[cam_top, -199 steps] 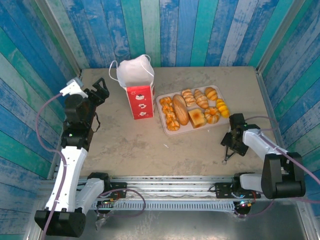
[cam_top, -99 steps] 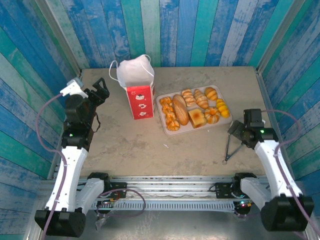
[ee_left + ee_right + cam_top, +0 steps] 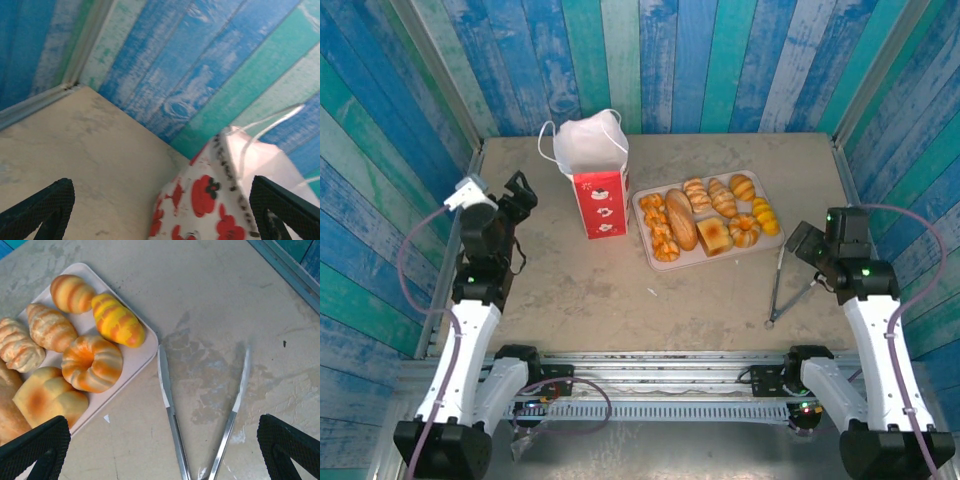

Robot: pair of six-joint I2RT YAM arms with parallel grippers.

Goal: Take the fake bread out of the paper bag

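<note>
The paper bag (image 3: 592, 172) stands upright at the back left of the table, its white top crumpled so the inside is hidden. Several pieces of fake bread (image 3: 682, 220) lie on a pale tray (image 3: 640, 197) to its right. My left gripper (image 3: 522, 188) is open, left of the bag and apart from it. In the left wrist view the bag (image 3: 220, 200) sits off to the right between my open left gripper (image 3: 160, 192) fingers. My right gripper (image 3: 802, 242) hovers open, right of the tray. In the right wrist view the bread (image 3: 92, 362) lies at the left.
Metal tongs (image 3: 778, 290) lie spread in a V on the table beside the tray's right corner, under my right gripper (image 3: 163, 422); the tongs (image 3: 172, 412) touch nothing but the table. Blue and green plank walls close in the back and both sides.
My right gripper opened, let go of the tongs and pulled back up and to the right; the tongs now lie spread on the table. My left arm drew slightly nearer.
</note>
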